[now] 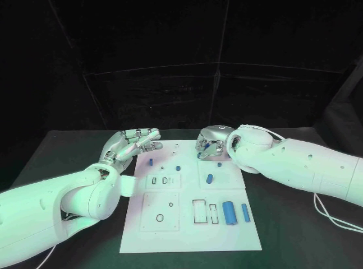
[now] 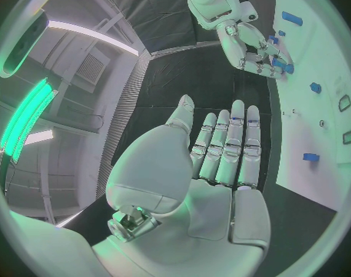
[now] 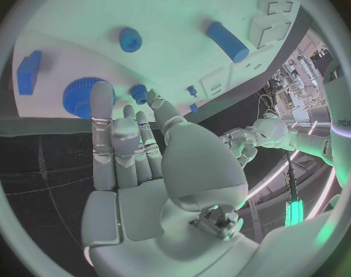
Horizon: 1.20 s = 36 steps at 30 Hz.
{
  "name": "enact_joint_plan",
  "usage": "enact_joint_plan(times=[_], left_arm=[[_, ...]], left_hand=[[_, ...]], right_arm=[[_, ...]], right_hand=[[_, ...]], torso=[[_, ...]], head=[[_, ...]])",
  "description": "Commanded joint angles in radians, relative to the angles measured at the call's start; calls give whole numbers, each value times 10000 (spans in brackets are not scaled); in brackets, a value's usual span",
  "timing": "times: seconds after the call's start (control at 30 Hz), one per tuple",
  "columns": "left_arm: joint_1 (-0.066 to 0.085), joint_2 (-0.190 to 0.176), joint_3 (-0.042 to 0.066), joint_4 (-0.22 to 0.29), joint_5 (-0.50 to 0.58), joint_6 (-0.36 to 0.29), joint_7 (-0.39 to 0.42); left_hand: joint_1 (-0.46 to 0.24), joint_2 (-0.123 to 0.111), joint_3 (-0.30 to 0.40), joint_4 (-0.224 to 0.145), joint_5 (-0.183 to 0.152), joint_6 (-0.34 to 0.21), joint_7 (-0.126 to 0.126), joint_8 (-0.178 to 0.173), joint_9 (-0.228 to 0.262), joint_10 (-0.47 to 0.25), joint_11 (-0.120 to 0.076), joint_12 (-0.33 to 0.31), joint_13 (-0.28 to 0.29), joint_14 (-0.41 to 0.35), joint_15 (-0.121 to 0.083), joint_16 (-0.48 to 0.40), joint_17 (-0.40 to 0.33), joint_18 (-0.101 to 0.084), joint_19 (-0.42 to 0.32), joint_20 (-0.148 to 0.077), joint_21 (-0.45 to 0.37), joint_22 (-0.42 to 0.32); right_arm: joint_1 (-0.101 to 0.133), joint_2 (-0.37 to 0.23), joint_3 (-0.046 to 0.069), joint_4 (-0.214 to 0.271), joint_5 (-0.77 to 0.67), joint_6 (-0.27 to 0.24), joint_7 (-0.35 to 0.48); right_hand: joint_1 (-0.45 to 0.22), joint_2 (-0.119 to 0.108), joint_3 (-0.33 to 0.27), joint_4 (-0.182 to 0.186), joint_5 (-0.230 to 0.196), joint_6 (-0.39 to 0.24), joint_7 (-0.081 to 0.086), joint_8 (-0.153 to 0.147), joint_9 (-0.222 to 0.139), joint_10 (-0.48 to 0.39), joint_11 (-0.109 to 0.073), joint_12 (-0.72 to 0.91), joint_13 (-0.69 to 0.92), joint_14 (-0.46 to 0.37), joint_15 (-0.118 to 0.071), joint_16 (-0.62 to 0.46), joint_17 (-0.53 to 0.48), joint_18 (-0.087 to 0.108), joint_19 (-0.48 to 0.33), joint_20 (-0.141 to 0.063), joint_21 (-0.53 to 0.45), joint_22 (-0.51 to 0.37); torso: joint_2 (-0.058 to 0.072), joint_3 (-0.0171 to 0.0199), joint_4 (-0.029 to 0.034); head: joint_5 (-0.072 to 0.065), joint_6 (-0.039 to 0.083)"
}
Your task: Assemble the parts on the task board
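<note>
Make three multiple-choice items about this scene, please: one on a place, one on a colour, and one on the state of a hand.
1. Where is the right hand?
A. over the far end of the task board
B. off the table
C. at the board's near edge

2. What colour is the large cylinder lying on the near part of the board?
A. red
B. blue
C. yellow

3. What is the state of the left hand?
A. holds a part
B. open, holding nothing
C. pressed flat on the board

Answers:
1 A: the head view shows it at the board's far end.
2 B: the head view shows it blue, as are the other small parts.
3 B: its wrist view shows a bare palm and straight fingers off the board.
</note>
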Motion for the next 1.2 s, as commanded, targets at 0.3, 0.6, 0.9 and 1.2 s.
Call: enact_joint_plan(times=[0.3, 0.6, 0.9, 1.2], left_arm=[[24, 22, 10, -21, -86, 213, 11], [39, -11, 11, 3, -86, 203, -63], [57, -41, 12, 11, -85, 128, -139], [76, -67, 12, 22, -84, 108, -172]], left_hand=[[119, 7, 2, -73, -24, 61, 34, -48, -12, 50, 50, -48, -14, 90, -13, -49, 10, 151, 72, 7, -34, -14], [121, 36, 23, -81, -23, 81, 28, -61, -13, 64, 50, -68, -13, 90, -9, -79, 14, 148, 96, 8, -49, -28], [133, 77, 56, -95, -23, 102, 28, -77, -15, 83, 48, -90, -12, 83, -5, -115, 17, 145, 103, 10, -77, -48], [136, 95, 70, -101, -23, 111, 27, -85, -16, 93, 48, -99, -11, 80, -2, -133, 18, 143, 104, 12, -92, -59]], right_arm=[[27, 94, 8, -105, -140, 496, -38], [27, 140, 7, -163, -178, 634, -57], [27, 181, 6, -197, -183, 285, -23], [25, 63, 8, 129, 21, -1416, 237]], right_hand=[[-12, 259, 510, 8, -83, 289, -47, 64, 32, 404, -78, 127, -1, 276, -10, 545, 545, -71, 175, 13, 821, 912], [-90, 254, 819, 4, -106, 431, -57, 55, 25, 549, -99, 96, -15, 268, -33, 813, 793, -106, 175, 3, 1161, 1246], [-130, 421, 1475, 103, -590, 687, -88, 70, 32, 791, -156, 65, -10, 253, -72, 1116, 1064, -162, 189, -11, 1634, 1770], [-102, 327, 2102, 153, -660, 923, -89, 91, 37, 1022, -201, 55, -4, 224, -123, 1277, 1169, -208, 214, -18, 1994, 2164]], torso=[[55, 7, 32], [104, 10, 36], [123, 22, 26], [120, 6, 71]], head=[[0, -53], [59, -97], [72, -102], [42, -64]])
